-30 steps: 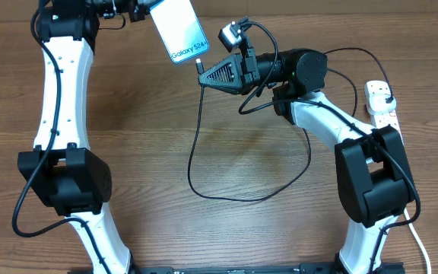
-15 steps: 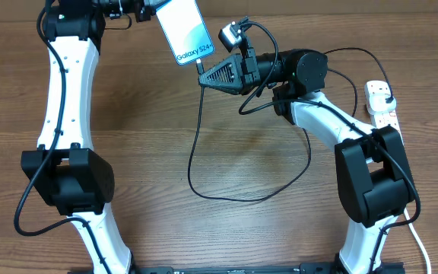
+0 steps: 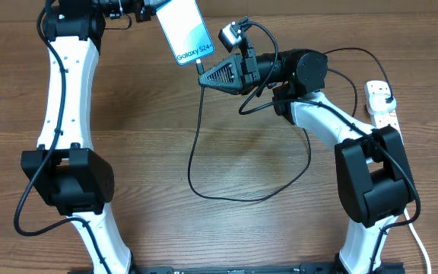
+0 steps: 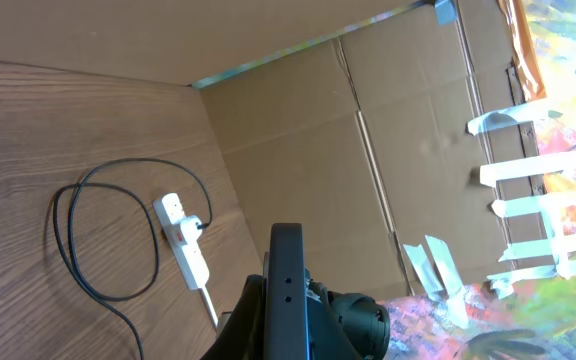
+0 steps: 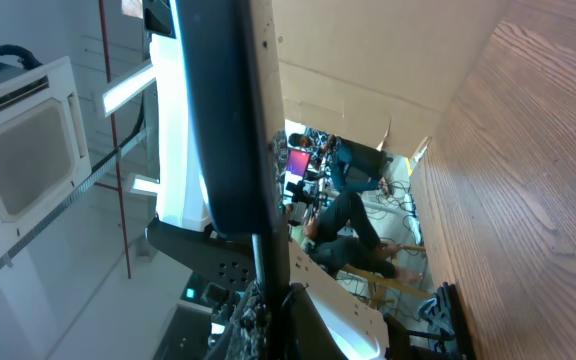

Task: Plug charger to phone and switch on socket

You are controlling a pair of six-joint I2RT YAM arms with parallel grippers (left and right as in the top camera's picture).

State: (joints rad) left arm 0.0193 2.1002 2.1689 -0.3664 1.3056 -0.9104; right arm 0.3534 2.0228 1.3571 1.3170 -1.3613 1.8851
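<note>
The phone (image 3: 182, 30), light blue screen with "Galaxy S24" text, is held in the air at the back of the table by my left gripper (image 3: 153, 7), which is shut on its far end. It shows edge-on in the left wrist view (image 4: 287, 285) and the right wrist view (image 5: 230, 110). My right gripper (image 3: 203, 74) is shut on the charger's connector tip (image 3: 200, 66), which meets the phone's lower end; I cannot tell whether it is seated. The black cable (image 3: 204, 190) loops over the table. The white socket (image 3: 381, 103) lies at the right edge, with a white plug on a black cable in it.
Cardboard walls (image 4: 298, 130) stand behind the table. The socket (image 4: 185, 240) and a cable loop (image 4: 68, 230) lie below the left wrist. The socket's white cord (image 3: 419, 243) runs down the right side. Both arm bases stand at the front edge.
The left gripper moved the phone a little to the right, closer to the connector tip, about a second ago. Nothing has visibly moved in the last half second.
</note>
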